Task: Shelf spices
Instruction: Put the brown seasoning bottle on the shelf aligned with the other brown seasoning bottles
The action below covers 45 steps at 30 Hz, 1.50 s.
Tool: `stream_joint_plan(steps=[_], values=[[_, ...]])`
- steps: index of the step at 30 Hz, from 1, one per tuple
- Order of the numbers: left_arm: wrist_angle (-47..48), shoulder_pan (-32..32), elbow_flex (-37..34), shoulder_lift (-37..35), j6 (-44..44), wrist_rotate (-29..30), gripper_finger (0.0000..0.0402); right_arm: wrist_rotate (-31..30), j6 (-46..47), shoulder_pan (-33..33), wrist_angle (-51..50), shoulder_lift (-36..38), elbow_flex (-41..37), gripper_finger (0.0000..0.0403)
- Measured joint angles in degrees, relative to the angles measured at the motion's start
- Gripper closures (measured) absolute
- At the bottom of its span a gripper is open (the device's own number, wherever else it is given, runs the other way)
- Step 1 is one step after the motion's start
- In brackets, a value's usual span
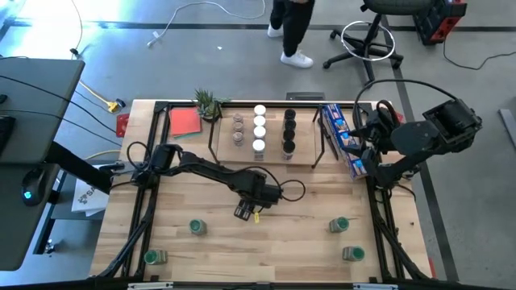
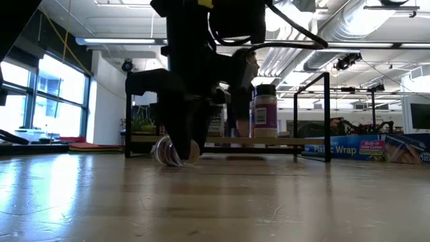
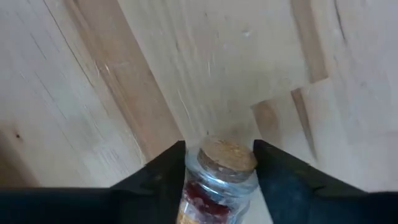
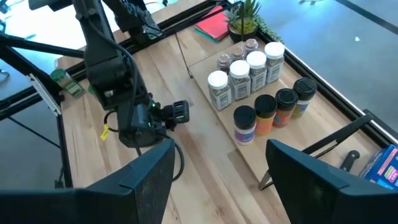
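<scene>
Left hand (image 1: 245, 211) low at mid-surface, closing on cork-topped jar (image 3: 225, 163). Right hand (image 4: 217, 168) parked wide apart to the right of the shelf (image 1: 306, 158). Roughly ten spices (image 1: 259, 129) racked already; four green-lid jars (image 1: 196, 227) left out front.

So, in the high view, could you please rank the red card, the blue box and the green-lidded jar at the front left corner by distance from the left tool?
From the left tool, which is closing on a cork-topped jar:
1. Red card, at the back left beside the plant.
2. Front-left green-lidded jar, near the table's front corner; only slightly farther than the card.
3. Blue box, far right, by the right arm.
</scene>
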<state>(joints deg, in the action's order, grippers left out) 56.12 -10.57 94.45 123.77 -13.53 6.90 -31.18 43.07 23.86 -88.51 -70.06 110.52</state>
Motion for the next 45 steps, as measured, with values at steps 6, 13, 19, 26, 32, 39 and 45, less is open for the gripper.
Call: stream_joint_plan(steps=[6, 13, 19, 26, 32, 39, 45], values=[[0.0, 0.0, 0.0, -3.2, 7.1, -1.9, 0.0305, -0.3, 0.0, 0.0, 0.0, 0.0, 0.0, 0.0155], [-12.4, -1.2, 0.1, -9.0, 25.9, 0.0, 0.0379, -0.3, -2.2, 0.0, 0.0, 0.0, 0.0, 0.0155], [-13.0, -3.7, -0.1, -8.6, 31.8, 5.8, 0.0401, -0.3, -5.5, 0.0, 0.0, 0.0, 0.0, 0.0155], [-16.5, -4.6, 0.0, -8.8, 33.0, 6.5, 0.0401, 0.5, -8.1, 0.0, 0.0, 0.1, 0.0, 0.0155], [-24.5, -4.6, 0.0, -8.6, 25.5, -0.4, 0.0367, 5.3, -8.5, 0.0, -1.6, 0.3, 0.0, 0.0155], [-28.7, -4.3, 0.0, -7.8, 19.9, -4.9, 0.0235, 6.6, -10.6, 1.8, -1.6, 1.6, 0.0, 0.0155], [-29.2, -3.9, 0.0, -4.2, 19.3, -4.2, 0.0122, 4.7, -10.6, 2.9, -1.5, 2.9, 0.0, 0.0155]])
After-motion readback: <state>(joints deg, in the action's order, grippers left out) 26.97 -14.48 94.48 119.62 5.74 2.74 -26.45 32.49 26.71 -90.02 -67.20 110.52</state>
